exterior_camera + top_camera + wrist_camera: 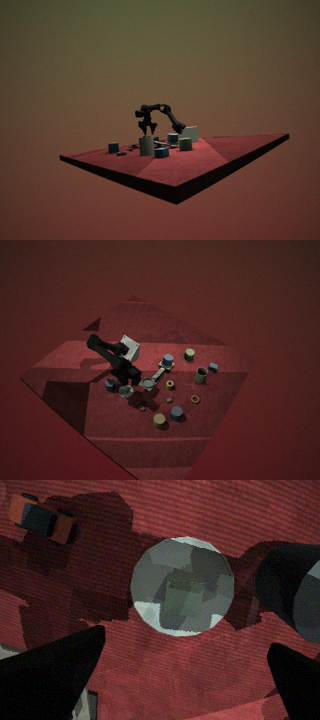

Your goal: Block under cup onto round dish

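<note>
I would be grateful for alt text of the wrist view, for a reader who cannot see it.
A greenish block sits on a round pale dish, below the open, empty claw. An orange-and-dark toy car lies at upper left, and a dark cylinder stands at right, partly cut off.

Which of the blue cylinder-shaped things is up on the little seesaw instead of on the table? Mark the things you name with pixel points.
The one (168, 359) (172, 138) nearest the white angled block (134, 349) (191, 133); the others stand on the table.

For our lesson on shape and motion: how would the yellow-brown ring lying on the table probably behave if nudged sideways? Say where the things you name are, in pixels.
The ring (191, 399) (121, 153) lies flat and low, so it would probably slide rather than tip. Rolling seems unlikely unless something stood it on its round edge.
</note>
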`<state>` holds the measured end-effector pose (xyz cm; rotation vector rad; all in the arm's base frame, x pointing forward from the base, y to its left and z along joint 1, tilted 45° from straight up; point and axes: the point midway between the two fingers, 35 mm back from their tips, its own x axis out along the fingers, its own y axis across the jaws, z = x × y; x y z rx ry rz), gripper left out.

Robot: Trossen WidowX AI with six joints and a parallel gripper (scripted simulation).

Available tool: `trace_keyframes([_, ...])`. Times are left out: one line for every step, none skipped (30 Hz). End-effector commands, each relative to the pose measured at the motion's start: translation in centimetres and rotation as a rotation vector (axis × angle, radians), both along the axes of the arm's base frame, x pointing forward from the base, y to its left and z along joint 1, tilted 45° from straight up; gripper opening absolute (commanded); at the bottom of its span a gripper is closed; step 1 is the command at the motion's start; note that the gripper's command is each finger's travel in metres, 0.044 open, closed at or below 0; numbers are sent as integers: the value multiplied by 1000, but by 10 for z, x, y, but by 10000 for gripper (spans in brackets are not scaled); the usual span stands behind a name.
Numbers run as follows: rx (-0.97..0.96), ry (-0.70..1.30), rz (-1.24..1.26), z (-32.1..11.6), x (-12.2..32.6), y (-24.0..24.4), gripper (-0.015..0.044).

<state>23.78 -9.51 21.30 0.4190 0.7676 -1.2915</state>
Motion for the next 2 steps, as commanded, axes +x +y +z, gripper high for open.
trace_keyframes([-6,-5,3,13,-1,11,440])
trace_keyframes([-6,-5,3,13,-1,11,440])
